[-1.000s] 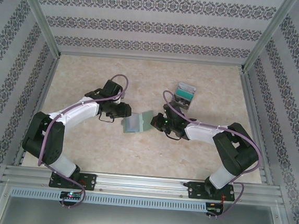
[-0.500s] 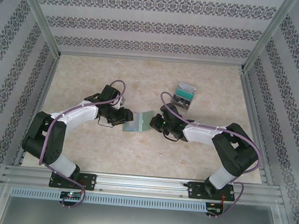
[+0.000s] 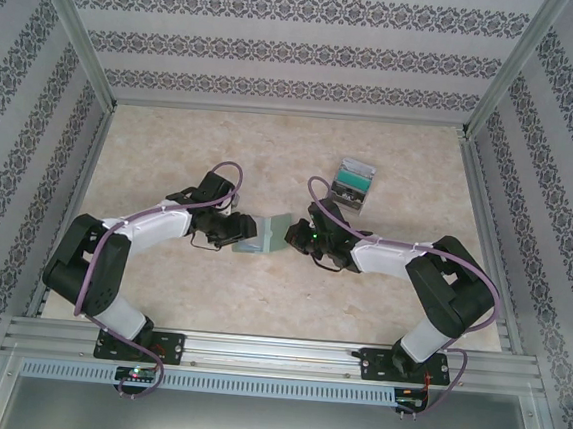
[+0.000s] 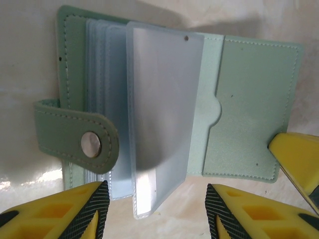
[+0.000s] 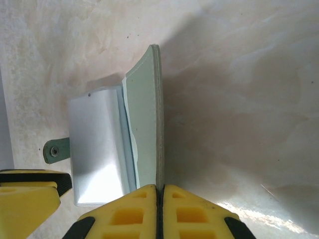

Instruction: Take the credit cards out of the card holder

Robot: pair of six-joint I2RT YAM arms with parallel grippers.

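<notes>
Marbled beige bench [image 3: 172,144]; pale green stitched card holder [image 3: 263,235] mid-frame, right gripper [image 5: 160,189] pinching its cover; left gripper [image 4: 157,204] agape before frosted plastic sleeves [image 4: 159,114]; teal-printed credit cards [image 3: 354,180] lie upper right; next, likely, emptying 1 more sleeve.

The card holder [image 4: 249,99] is coloured pale mint green and edged with matching stitching. Its strap [image 4: 60,124] is set with a silver snap [image 4: 90,144], and its sleeves [image 4: 159,99] are frosted and translucent. The credit cards [image 3: 353,181] are printed in teal and dark tones, with pale edges. The fingers [image 4: 60,214] are yellow, lined with black ribbed pads [image 4: 97,209]. The table [image 3: 172,144] is marbled in beige. The walls [image 3: 301,50] are striped with dark damask bands on white.
</notes>
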